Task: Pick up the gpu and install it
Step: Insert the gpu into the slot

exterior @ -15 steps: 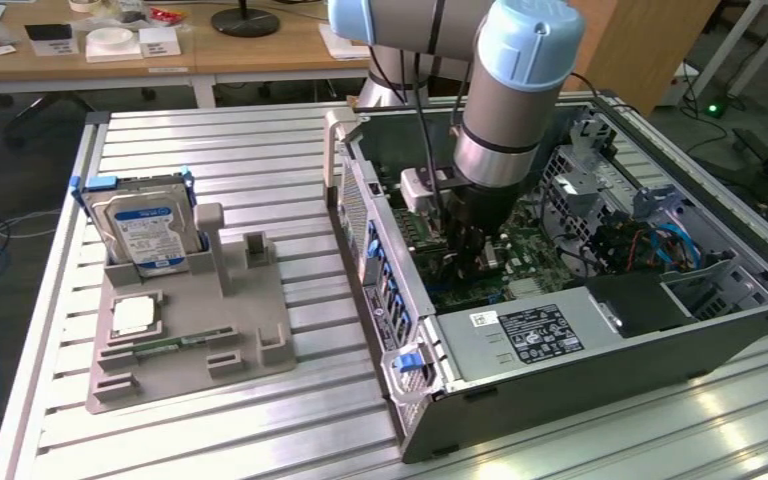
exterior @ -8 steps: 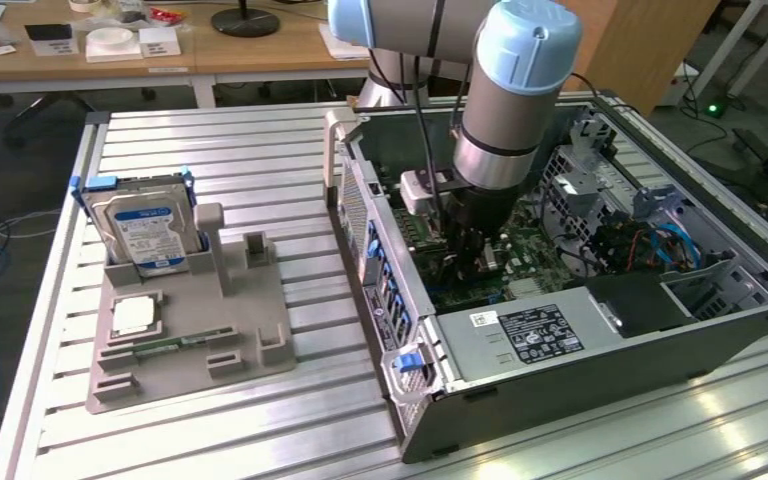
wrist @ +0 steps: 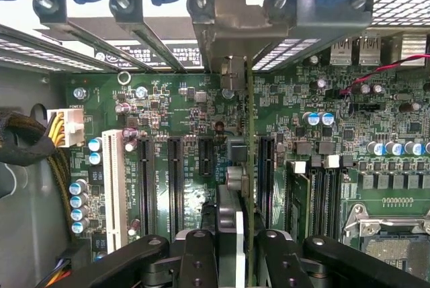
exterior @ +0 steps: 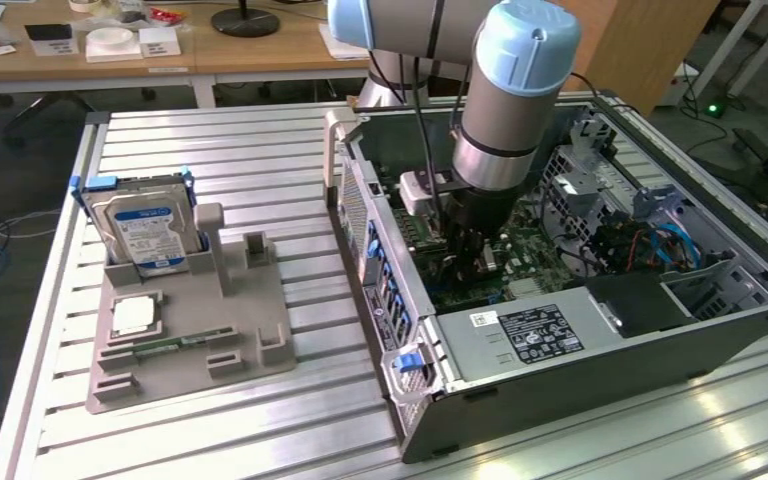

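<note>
So the gpu (wrist: 249, 167) is a thin, stiff card seen edge-on, sitting pinched between the fingers of the gripper (wrist: 239, 251) and reaching straight out ahead of it over the motherboard (wrist: 181, 110). I'd guess it's light but fragile, so hold it by the bare top edge like this, not by the components. The jaws are closed down narrow on it. One gpu, one gripper. Ahead of the fingers I count four black expansion slots (wrist: 175, 180) and one white slot (wrist: 115, 187). Off to the side, outside the computer case (exterior: 584, 330), one hard drive (exterior: 144, 228) stands in the grey fixture (exterior: 211, 335).
</note>
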Available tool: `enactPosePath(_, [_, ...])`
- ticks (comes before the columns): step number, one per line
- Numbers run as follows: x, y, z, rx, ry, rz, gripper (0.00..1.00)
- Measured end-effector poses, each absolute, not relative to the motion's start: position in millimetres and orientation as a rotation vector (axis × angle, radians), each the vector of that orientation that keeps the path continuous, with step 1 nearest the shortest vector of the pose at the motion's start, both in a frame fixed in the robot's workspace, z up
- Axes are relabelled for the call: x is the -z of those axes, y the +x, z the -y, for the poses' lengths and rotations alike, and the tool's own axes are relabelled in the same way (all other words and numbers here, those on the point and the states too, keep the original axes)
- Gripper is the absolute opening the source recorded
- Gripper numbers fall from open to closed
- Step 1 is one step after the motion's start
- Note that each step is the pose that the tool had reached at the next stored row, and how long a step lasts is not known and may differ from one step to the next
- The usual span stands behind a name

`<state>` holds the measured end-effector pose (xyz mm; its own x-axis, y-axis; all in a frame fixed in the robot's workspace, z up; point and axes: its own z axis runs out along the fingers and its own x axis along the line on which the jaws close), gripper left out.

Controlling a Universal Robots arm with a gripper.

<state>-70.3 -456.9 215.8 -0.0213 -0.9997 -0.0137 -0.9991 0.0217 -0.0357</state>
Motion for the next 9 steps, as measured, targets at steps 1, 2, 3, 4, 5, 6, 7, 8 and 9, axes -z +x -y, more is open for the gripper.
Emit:
enactPosePath(1, [-215.6, -71.3, 456.8, 0.025, -2.173, -2.219, 0.28])
enactPosePath(2, [-215.6, -71.9, 456.8, 0.025, -2.173, -2.219, 0.28])
enactPosePath(3, [-215.6, -71.9, 456.8, 0.025, -2.173, -2.219, 0.28])
enactPosePath(4, [-215.7, -72.0, 456.9, 0.025, -2.173, -2.22, 0.28])
enactPosePath(5, [-215.7, -72.2, 456.9, 0.025, -2.173, -2.22, 0.28])
enactPosePath(6, [-215.7, -72.2, 456.9, 0.025, -2.173, -2.22, 0.28])
enactPosePath(7, [-215.7, -72.2, 456.9, 0.025, -2.173, -2.22, 0.28])
enactPosePath(8, [-215.8, -72.2, 456.9, 0.025, -2.173, -2.22, 0.28])
enactPosePath(9, [-215.8, -72.3, 456.9, 0.025, -2.173, -2.22, 0.28])
